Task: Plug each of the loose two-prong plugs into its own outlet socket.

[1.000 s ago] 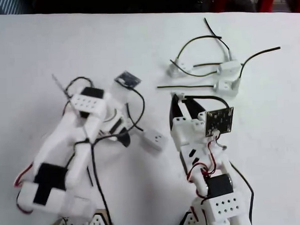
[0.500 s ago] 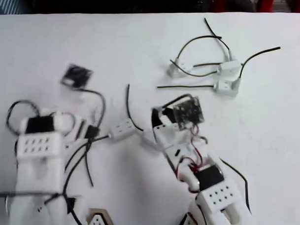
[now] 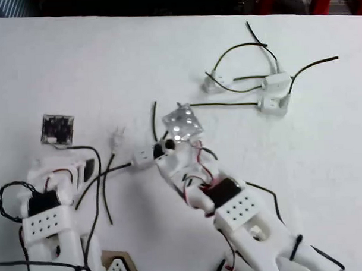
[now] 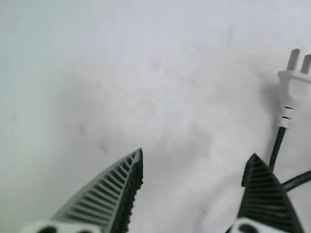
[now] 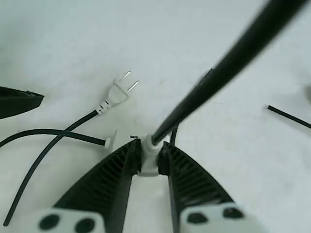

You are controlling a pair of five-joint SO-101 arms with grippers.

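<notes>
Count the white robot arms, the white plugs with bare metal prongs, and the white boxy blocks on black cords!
White robot arms: 2
White plugs with bare metal prongs: 1
White boxy blocks on black cords: 4
Total: 7

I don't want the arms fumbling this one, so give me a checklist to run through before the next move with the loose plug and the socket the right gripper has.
1. Right gripper clamped on the socket: ok, shut on its white cable collar.
2. Left gripper ready to grasp: ok, open above the table.
3. Loose plug between the left gripper's fingers: not ok, it lies off to one side.
4. Plug prongs free: ok, both exposed, nothing on them.
5. Socket slots facing the plug: cannot tell.
</notes>
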